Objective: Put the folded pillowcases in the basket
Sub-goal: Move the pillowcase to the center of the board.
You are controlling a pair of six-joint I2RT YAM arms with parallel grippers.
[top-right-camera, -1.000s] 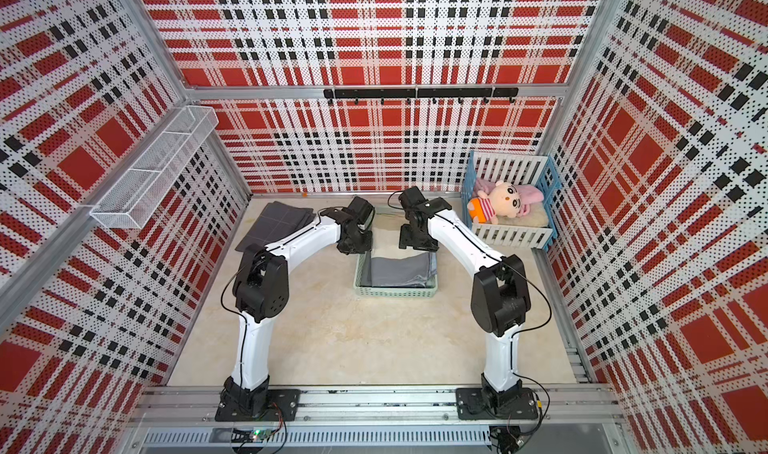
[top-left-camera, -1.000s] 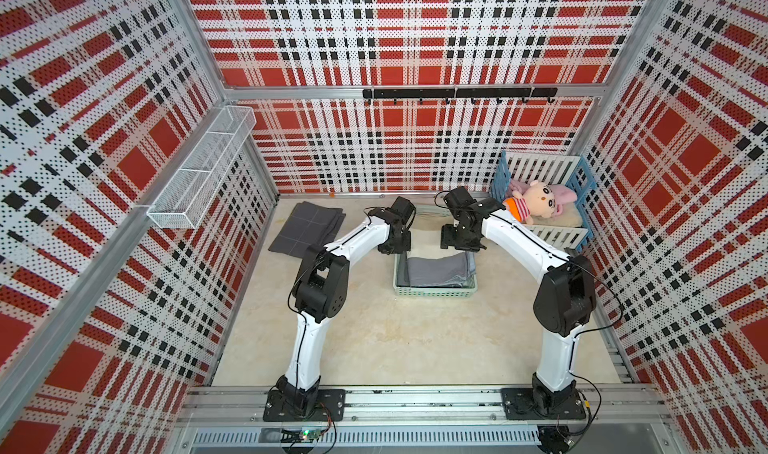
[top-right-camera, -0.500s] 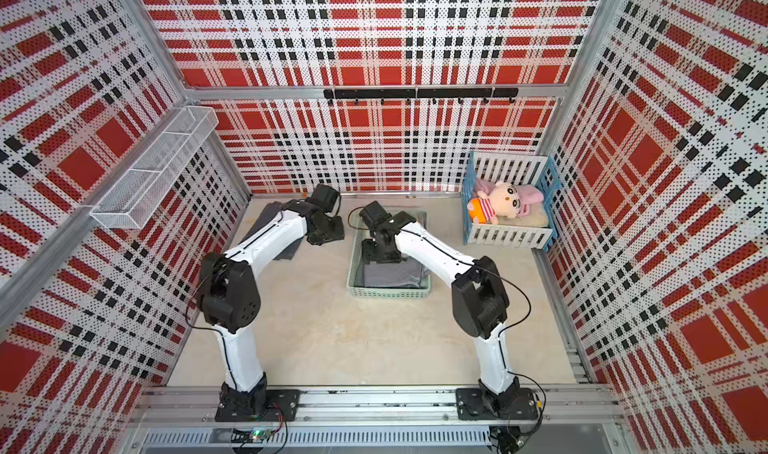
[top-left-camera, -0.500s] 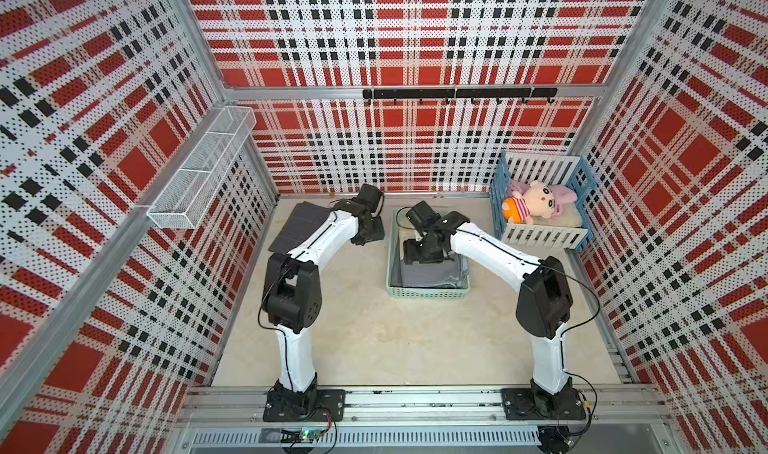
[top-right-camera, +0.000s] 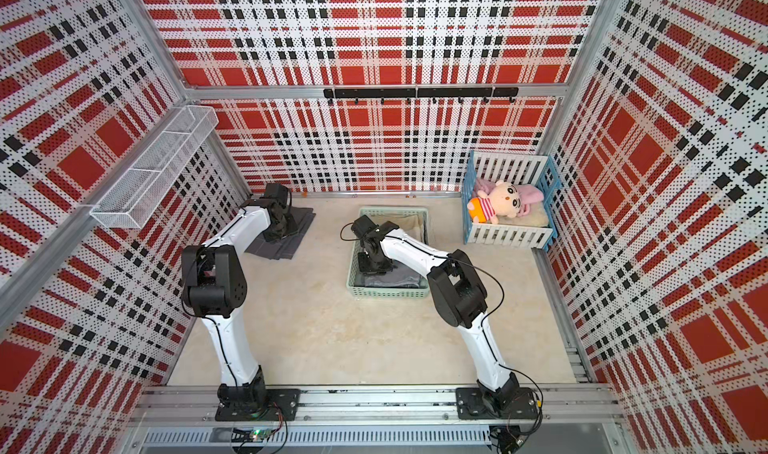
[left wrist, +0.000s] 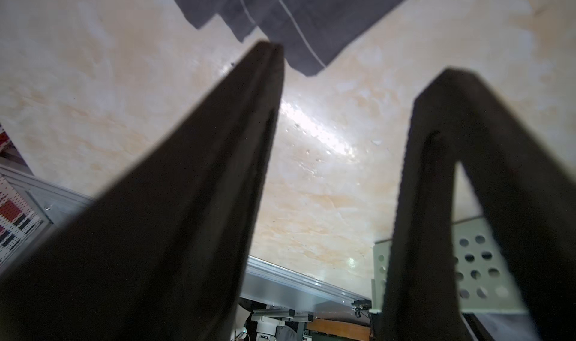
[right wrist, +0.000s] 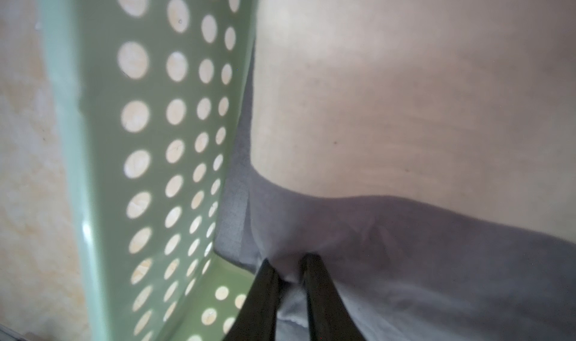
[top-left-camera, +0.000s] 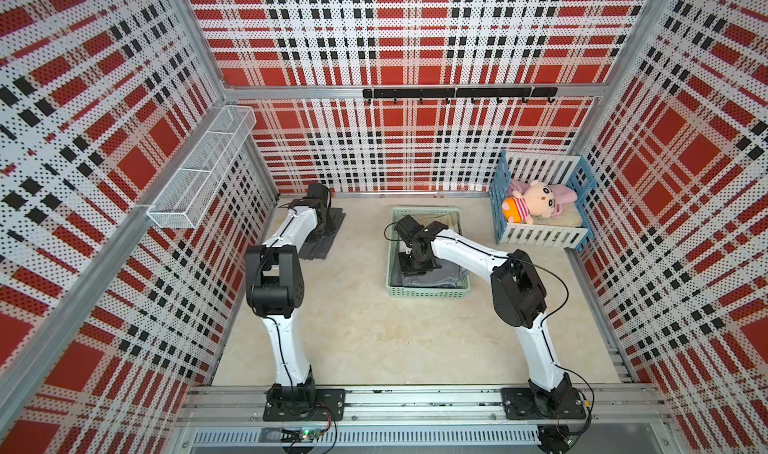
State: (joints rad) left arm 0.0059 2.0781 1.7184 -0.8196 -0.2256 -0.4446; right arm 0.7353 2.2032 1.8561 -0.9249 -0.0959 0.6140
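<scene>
Start well to the left of the basket point(top-left-camera: 428, 293): a white wire shelf point(top-left-camera: 199, 169) hangs on the plaid wall there, above the counter point(top-left-camera: 374, 327). Nearer the basket, but still well apart from it on that side, a stack of dark grey cloth point(top-left-camera: 319, 249) lies flat on the counter. Your left arm reaches over this stack. In the left wrist view the left gripper point(left wrist: 358, 58) has its fingers spread wide with nothing between them, close to a corner of the stack and apart from the basket's perforated wall.

In the basket itself you will find the folded pillowcase point(top-left-camera: 432, 279), grey, lying on the bottom at the near end. A beige cloth point(top-left-camera: 446, 219) lies at the far end, and in the right wrist view its edge overlaps the pillowcase. Your right gripper point(right wrist: 288, 263) is down inside the basket, its fingers nearly together and pinching a small pucker of the pillowcase, close to the basket's side wall.

Just to the right of the basket, toward the far wall, stands a blue-and-white crib point(top-left-camera: 540, 236) with a plush doll point(top-left-camera: 536, 200) lying in it.
</scene>
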